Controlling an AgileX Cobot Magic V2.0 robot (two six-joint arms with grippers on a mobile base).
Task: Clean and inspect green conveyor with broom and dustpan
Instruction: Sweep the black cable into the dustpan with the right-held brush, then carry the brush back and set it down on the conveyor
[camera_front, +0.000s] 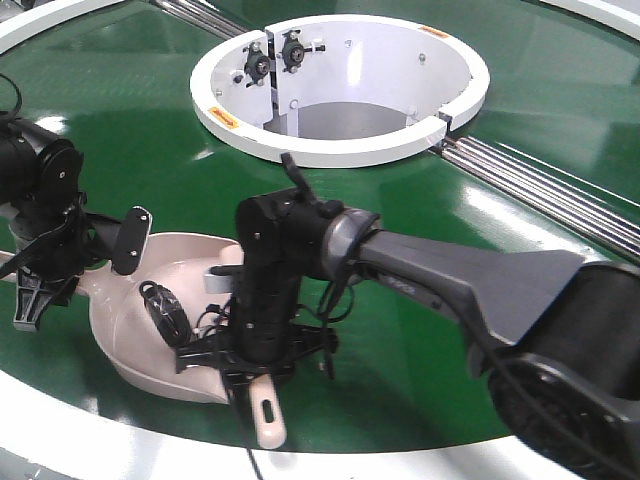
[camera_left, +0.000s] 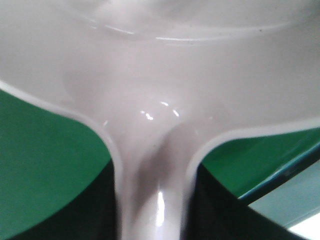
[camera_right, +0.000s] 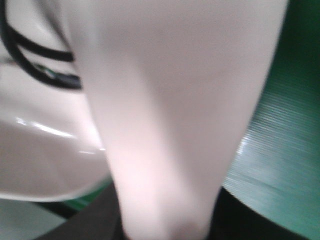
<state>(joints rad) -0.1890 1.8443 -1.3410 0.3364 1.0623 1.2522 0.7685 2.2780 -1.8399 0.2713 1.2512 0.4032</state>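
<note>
The pale dustpan (camera_front: 130, 335) lies on the green conveyor (camera_front: 400, 230) near its front left. My left gripper (camera_front: 75, 272) is shut on its handle. In the left wrist view that handle runs between my dark fingers (camera_left: 97, 212) and widens into the pan (camera_left: 150, 75); the gripper (camera_left: 155, 212) is tight on it. My right gripper (camera_front: 258, 362) points down beside the pan and is shut on the broom (camera_front: 268, 415), whose slotted handle end sticks out below. The right wrist view shows the broom (camera_right: 170, 125) filling the gripper (camera_right: 167, 222), with the dustpan (camera_right: 45, 150) to its left.
A black looped cable (camera_front: 163, 308) lies in the pan, also seen as black cable loops (camera_right: 40, 60) in the right wrist view. The white central hub (camera_front: 340, 90) stands behind. Metal rollers (camera_front: 545, 190) run to the right. The white outer rim (camera_front: 100, 445) curves along the front.
</note>
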